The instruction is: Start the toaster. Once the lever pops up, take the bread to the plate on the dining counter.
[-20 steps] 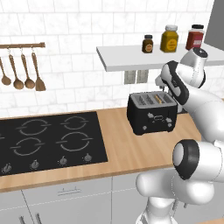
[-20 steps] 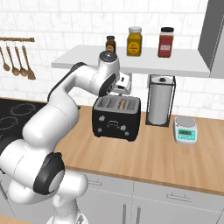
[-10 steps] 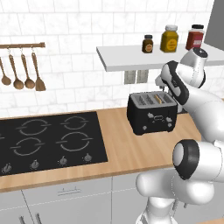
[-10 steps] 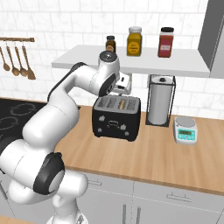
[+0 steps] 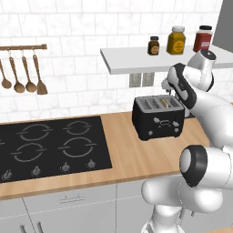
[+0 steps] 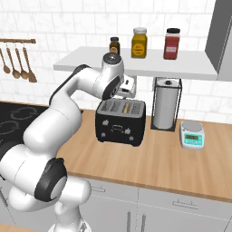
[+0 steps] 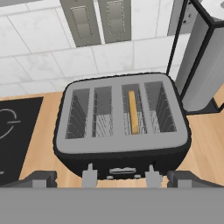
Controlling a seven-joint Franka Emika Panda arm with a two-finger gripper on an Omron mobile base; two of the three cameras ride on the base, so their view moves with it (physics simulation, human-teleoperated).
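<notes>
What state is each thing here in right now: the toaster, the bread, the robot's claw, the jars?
toaster: upright on the wood counter, four slots.
bread: standing in one slot, third from the left in the hand view.
gripper: open, holding nothing, hovering above the toaster.
jars: lids on, upright on the shelf.

Seen from above, a black four-slot toaster (image 7: 122,127) sits on a light-wood worktop (image 7: 205,144), a golden-brown bread (image 7: 133,111) slice standing upright in its third slot from the left. A paper towel holder (image 7: 205,65) stands just beside it at right, a black hob (image 7: 15,131) at left, white wall tiles (image 7: 43,48) behind.
</notes>
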